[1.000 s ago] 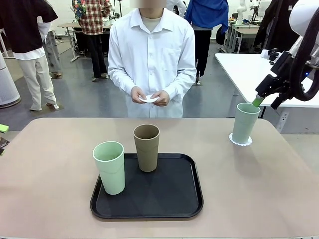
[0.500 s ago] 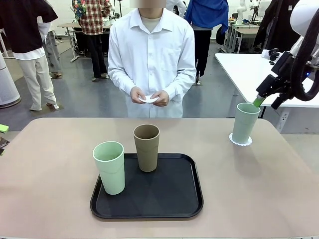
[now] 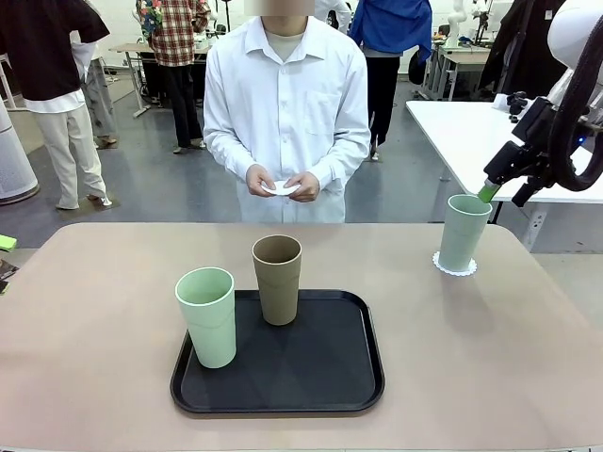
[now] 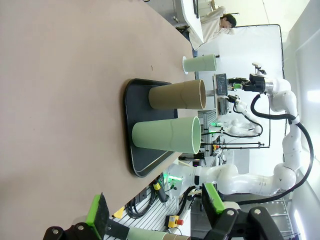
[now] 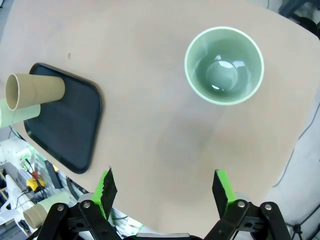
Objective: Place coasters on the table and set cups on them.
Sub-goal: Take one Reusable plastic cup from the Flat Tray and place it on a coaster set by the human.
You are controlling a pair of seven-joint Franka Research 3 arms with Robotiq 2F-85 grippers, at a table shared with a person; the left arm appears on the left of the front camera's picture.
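A mint green cup point(image 3: 462, 233) stands on a white lacy coaster point(image 3: 455, 265) at the far right of the table point(image 3: 94, 311). My right gripper point(image 3: 504, 193) hangs open just above and right of its rim; from above, that cup point(image 5: 224, 65) lies ahead of the open right gripper point(image 5: 164, 189). A brown cup point(image 3: 277, 279) and a second mint cup point(image 3: 207, 316) stand upright on the black tray point(image 3: 278, 381). The person holds another coaster point(image 3: 281, 187) in both hands. My left gripper point(image 4: 155, 210) is open and empty, raised at the left edge, facing the mint cup point(image 4: 167, 134) and brown cup point(image 4: 177, 95).
The person stands at the far edge, behind the middle of the table. A white table point(image 3: 471, 132) stands behind my right arm. Bare tabletop stretches left of the tray and between the tray and the right-hand cup.
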